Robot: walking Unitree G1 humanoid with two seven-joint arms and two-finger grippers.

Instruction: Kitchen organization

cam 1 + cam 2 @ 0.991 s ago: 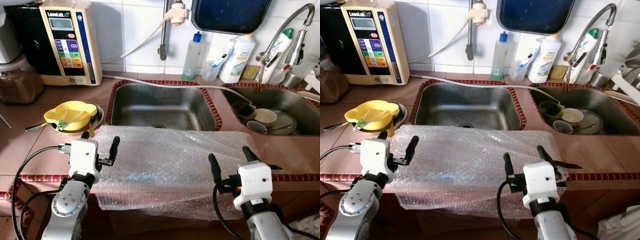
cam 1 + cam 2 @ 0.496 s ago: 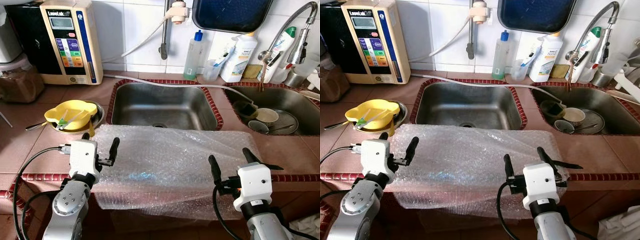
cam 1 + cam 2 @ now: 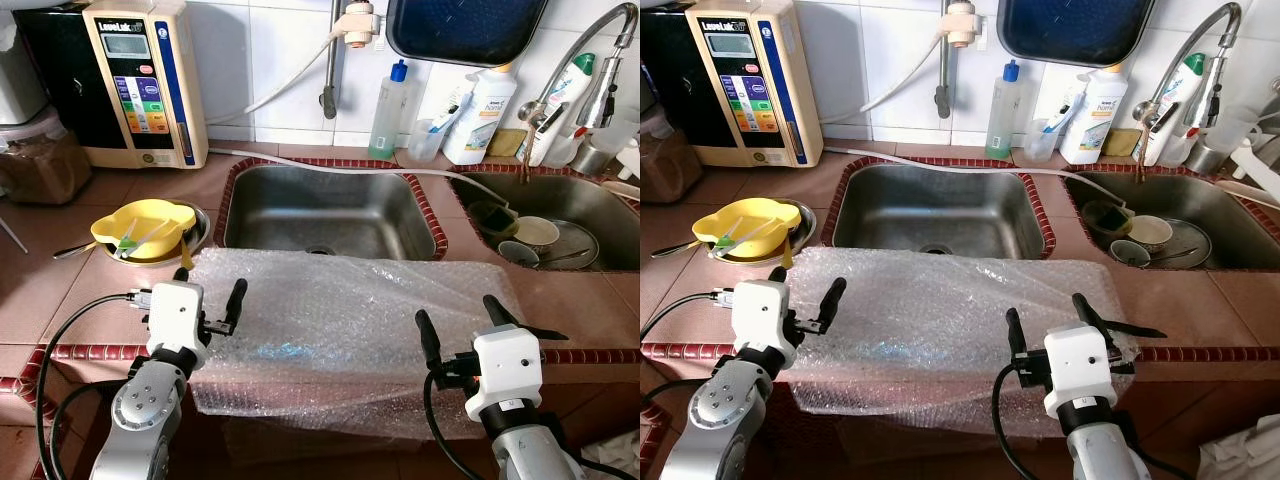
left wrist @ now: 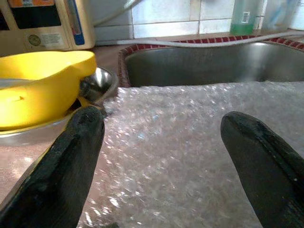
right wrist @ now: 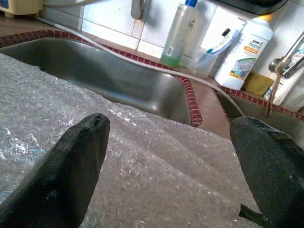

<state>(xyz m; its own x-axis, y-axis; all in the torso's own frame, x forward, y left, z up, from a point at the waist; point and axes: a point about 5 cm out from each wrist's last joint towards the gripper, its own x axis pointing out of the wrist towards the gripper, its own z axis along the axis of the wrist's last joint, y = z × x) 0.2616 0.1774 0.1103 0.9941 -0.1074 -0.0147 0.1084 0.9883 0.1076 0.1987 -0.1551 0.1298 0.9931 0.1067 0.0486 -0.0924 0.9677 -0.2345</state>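
I have both arms raised in front of the counter, forearms angled up from below the counter edge, each gripper pointing toward the sinks. The left gripper hovers over the left end of the bubble wrap sheet, its two black fingers spread wide with nothing between them; in the left wrist view the fingers frame the wrap's far-left corner, with the yellow bowl just beyond on its metal plate. The right gripper sits above the sheet's right end, fingers equally wide apart and empty, and through the right wrist view I see the wrap running toward the middle sink. The sheet itself lies flat on the tiled counter in front of that sink, its near edge hanging over the counter lip. Compared with a second ago, the left gripper has shifted slightly to the right and a little lower, further in over the wrap, while the right gripper is almost unchanged. The wrap has not moved.
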